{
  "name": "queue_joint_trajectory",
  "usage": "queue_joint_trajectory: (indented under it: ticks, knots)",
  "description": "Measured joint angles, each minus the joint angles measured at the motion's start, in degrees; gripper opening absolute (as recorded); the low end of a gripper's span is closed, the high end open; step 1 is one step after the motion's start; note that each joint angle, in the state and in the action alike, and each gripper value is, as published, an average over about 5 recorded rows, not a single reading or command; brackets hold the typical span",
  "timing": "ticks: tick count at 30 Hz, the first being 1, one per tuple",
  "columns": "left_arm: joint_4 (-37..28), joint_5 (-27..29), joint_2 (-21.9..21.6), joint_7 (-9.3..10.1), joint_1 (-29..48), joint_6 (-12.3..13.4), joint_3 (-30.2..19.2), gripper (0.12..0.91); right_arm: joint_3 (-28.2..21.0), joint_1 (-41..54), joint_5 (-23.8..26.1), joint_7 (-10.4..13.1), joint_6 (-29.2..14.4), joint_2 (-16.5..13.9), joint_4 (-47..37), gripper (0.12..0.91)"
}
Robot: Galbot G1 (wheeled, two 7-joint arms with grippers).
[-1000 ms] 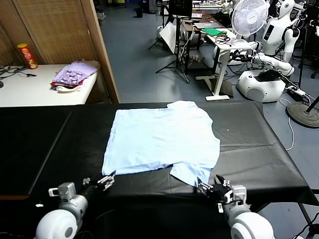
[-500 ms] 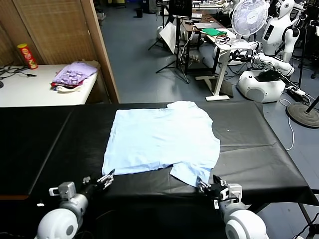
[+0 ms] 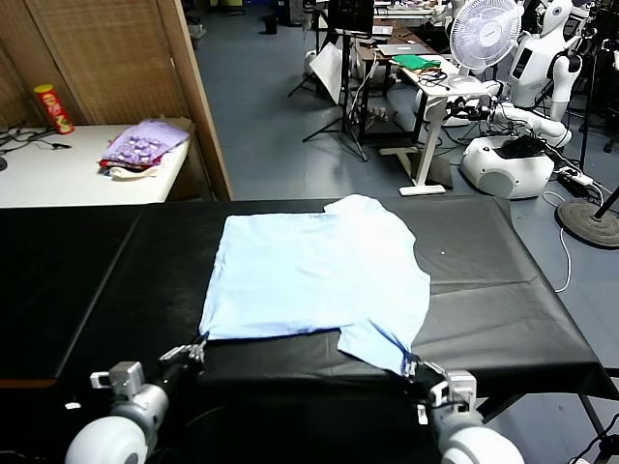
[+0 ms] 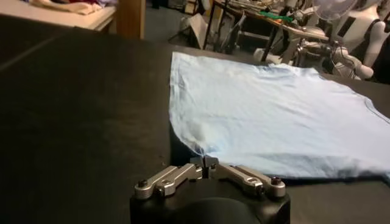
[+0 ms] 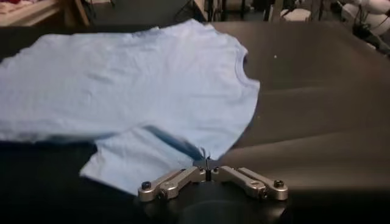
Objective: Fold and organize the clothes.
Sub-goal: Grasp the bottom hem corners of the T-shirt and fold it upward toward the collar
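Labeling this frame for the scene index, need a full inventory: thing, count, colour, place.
T-shirt: 1, pale sky-blue, spread flat on the black table, near edge pinched at two points.
Table: 1, black, in front of the robot.
Cloth pile: 1, lavender-purple, on the white side table far left.
Side table: 1, white, far left.
Can: 1, red and yellow, upright on the side table.
Fan: 1, white, far right background.
Left gripper: 1, shut on the shirt's near left corner.
Right gripper: 1, shut on the near right sleeve edge.
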State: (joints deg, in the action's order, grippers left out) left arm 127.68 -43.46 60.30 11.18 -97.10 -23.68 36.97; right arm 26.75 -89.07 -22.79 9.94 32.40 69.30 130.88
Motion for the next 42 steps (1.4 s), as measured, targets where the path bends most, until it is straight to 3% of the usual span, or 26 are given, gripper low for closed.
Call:
queue_joint_trajectory:
  ticks: [10,23,26,31,34,37,42]
  knots:
    - [-3.99,6.57,4.50,-0.78,10.35,3.52,-3.00,0.129,-3.36,14.87,3.12,-6.97,-7.55,-4.84,-15.23,0.122]
    - [-18.20,15.38,6.36,-1.82,23.95,5.77,-9.39,0.129,-8.76,26.03,8.33,-11.41,-16.86,-5.78,-30.35,0.129]
    - [-20.94,16.27,6.83,-1.63,26.15,5.95,-10.65,0.129,-8.82,26.13,9.04,-12.88,-17.83,-6.57,-30.45,0.217]
    - [-23.36,16.53,7.05,-1.04,28.37,5.50,-11.48,0.157,-7.67,23.22,8.76,-12.41,-14.72,-8.41,-26.56,0.497]
    - [-23.49,16.50,6.71,-0.94,28.42,5.30,-11.45,0.278,-6.14,19.84,7.30,-10.54,-12.02,-8.87,-22.61,0.658]
    - [-23.01,16.51,6.18,-1.03,27.68,5.22,-11.13,0.430,-4.33,16.07,5.03,-9.16,-9.71,-8.74,-19.20,0.766]
    - [-21.49,16.75,5.45,-1.76,25.22,5.03,-10.37,0.690,-1.89,11.50,2.66,-8.17,-8.21,-7.93,-17.39,0.791]
